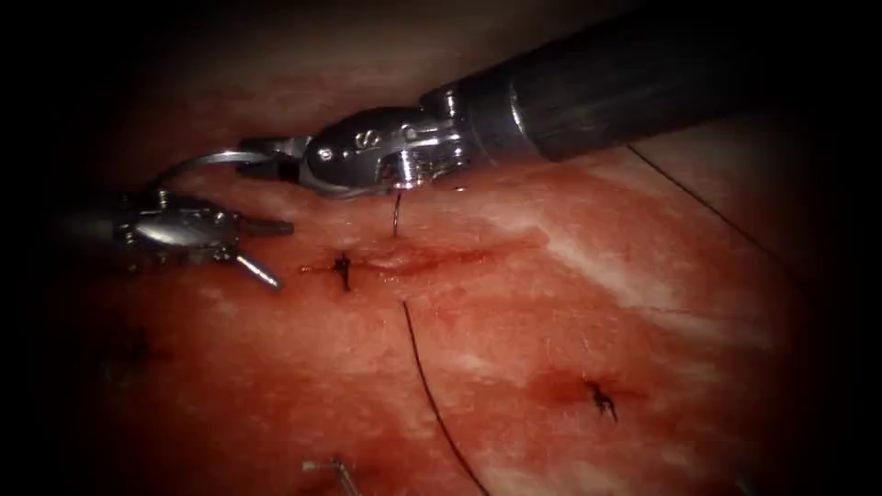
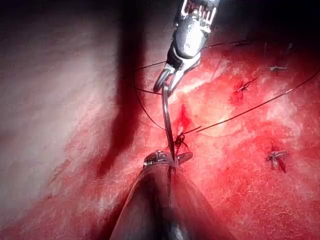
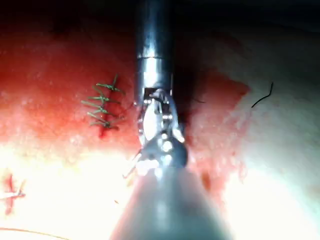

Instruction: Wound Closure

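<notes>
- Overhead, in the endoscope view, the right tool (image 1: 266, 147) is pinching one end of the needle (image 1: 197, 163), which is arching clear of the tissue (image 1: 570, 303), while the left tool (image 1: 262, 248), jaws spread and holding nothing, is waiting at the other end. Any handover is going to need a firm seat before either grip loosens.
- Along the left wrist view, the needle (image 2: 167, 120) is spanning both tools, and the thread (image 2: 250, 107) is trailing past tied knots (image 2: 243, 86), risking a snag.
- Along the right wrist view, green stitches (image 3: 102, 106) are lying beside the shaft.
</notes>
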You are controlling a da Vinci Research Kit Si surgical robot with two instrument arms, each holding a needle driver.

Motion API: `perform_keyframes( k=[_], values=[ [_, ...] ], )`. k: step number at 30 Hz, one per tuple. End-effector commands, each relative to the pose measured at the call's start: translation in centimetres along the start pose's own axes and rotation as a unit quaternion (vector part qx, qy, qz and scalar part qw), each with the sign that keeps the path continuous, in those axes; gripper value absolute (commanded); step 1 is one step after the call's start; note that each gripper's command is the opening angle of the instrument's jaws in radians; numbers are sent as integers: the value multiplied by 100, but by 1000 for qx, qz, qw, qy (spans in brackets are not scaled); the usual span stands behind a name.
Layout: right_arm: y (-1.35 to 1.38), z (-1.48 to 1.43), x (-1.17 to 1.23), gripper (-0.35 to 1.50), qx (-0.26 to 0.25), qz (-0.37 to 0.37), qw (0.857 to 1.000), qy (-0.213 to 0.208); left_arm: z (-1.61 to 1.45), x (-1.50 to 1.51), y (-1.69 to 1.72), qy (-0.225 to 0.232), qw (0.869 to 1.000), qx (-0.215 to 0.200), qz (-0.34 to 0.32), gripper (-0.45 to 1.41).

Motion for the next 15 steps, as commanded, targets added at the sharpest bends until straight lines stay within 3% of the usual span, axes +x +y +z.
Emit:
perform_keyframes(
  k=[1, 11, 15],
  values=[
    [1, 5, -3, -35, -1, 0, 1000, 1, 8, -5, 1, 0, 1000, -1, -1, 51],
    [29, 1, -4, -35, -17, 13, 1000, 6, 7, -16, 6, -4, 1000, 2, 3, 54],
    [50, 17, -9, -35, -29, 20, 999, -1, 9, -23, 12, -10, 1000, 5, 6, 56]
  ],
)
